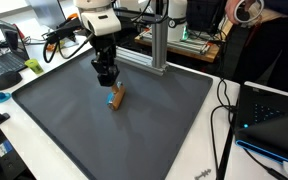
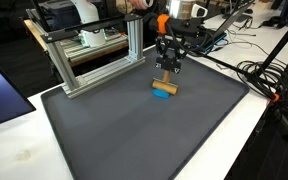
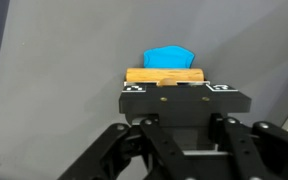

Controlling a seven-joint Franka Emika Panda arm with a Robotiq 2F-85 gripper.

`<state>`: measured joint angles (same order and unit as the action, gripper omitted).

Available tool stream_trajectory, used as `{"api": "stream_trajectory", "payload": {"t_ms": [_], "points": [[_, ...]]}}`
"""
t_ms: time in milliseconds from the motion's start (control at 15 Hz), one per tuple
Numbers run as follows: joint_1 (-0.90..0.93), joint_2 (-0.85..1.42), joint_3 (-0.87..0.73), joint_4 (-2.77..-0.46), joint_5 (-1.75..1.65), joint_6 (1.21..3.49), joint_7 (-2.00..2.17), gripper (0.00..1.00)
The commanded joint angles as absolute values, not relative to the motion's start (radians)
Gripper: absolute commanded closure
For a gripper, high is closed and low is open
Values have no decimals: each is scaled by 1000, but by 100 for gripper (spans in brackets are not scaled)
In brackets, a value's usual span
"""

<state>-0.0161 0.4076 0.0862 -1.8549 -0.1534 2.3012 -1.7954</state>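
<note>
- Gripper (image 1: 108,80) low over dark mat (image 1: 74,120); closed on the wooden roller.
- Wooden roller (image 3: 164,76) touching blue piece (image 3: 170,58), held between the fingers.

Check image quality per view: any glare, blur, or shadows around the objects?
Wrist view: hand close and soft, wooden roller and blue piece sharp, no glare. Exterior views: even lighting, grey mat matte, a faint shadow beside the objects; low resolution blurs fine detail.
</note>
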Motion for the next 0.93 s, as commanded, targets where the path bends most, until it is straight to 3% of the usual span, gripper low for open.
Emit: {"api": "stream_trajectory", "payload": {"t_ms": [0, 867], "points": [[-19, 481, 35, -1819, -241, 2315, -1775, 78], [-26, 500, 22, -1804, -244, 2306, -1753, 78]]}}
